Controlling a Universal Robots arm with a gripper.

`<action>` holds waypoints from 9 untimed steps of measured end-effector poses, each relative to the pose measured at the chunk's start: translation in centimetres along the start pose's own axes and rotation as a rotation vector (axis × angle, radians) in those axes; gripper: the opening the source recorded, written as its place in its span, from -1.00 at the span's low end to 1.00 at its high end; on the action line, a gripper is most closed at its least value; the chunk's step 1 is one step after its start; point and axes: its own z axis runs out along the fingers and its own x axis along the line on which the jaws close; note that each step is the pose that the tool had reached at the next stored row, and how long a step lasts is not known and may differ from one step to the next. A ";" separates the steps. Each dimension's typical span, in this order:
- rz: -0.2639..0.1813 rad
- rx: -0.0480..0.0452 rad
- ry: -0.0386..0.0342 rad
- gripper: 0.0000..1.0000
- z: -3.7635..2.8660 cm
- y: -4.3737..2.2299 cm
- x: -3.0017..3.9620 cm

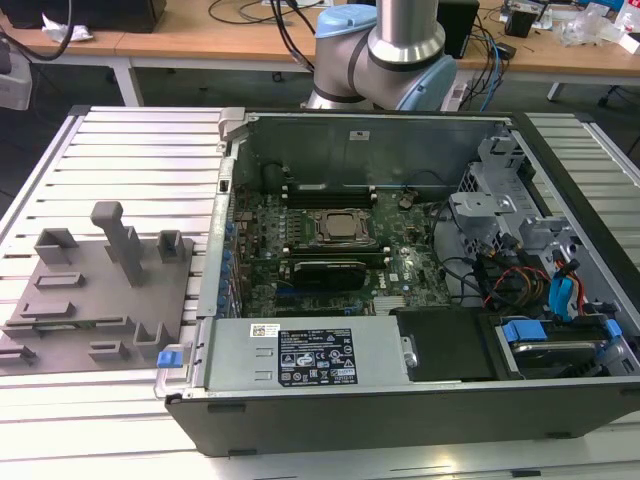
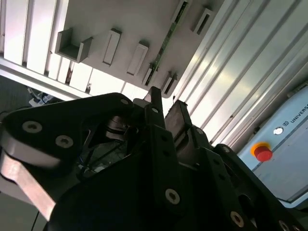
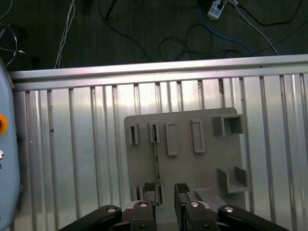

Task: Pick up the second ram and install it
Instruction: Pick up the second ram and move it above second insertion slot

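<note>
At the exterior view's nine o'clock, we see a grey plastic holder block (image 1: 105, 300); the thin green ram stick (image 3: 156, 163) stands in its slot. The black gripper (image 3: 164, 188) hovers spread, empty.

In the first wrist view the second ram (image 3: 156, 163) stood edge-on — chips too thin to make out — one end hidden behind the fingers (image 3: 143, 207). The arm (image 1: 405, 40) was cut off at the exterior view's top.

Bright even room light, glare on table slats (image 2: 240, 67), claw (image 2: 166, 102) dark, blurry fg.
</note>
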 end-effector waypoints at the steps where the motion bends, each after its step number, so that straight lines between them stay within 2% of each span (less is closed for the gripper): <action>1: 0.000 -0.0001 0.0000 -0.40 0.06 0.00 0.00; 9: 0.000 -0.0001 0.0000 -0.40 0.73 -0.03 0.02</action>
